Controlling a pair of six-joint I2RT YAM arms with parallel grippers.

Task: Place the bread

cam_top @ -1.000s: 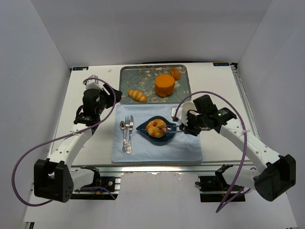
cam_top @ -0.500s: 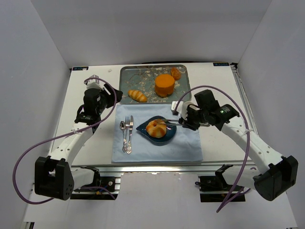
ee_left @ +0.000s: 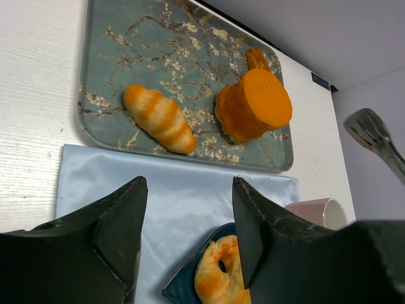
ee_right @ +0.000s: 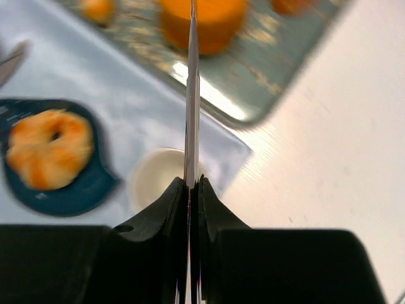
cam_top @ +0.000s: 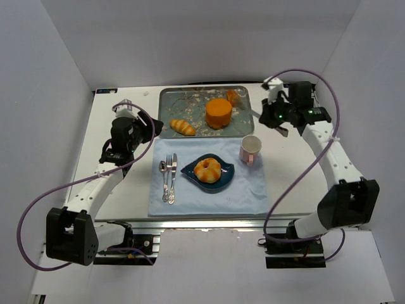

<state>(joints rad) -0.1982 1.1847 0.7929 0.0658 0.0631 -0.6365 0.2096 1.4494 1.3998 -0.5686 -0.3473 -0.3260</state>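
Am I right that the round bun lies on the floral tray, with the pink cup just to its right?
Not quite: the top external view shows the bun lying on the dark blue plate on the blue cloth, not on the tray. The pink cup does stand to its right.

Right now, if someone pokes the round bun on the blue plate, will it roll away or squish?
It probably won't roll: the bun lies flat, ring-shaped, on the blue plate. It looks puffy, so it would likely squish a bit rather than crack. It seems light, so a hard poke might slide it.
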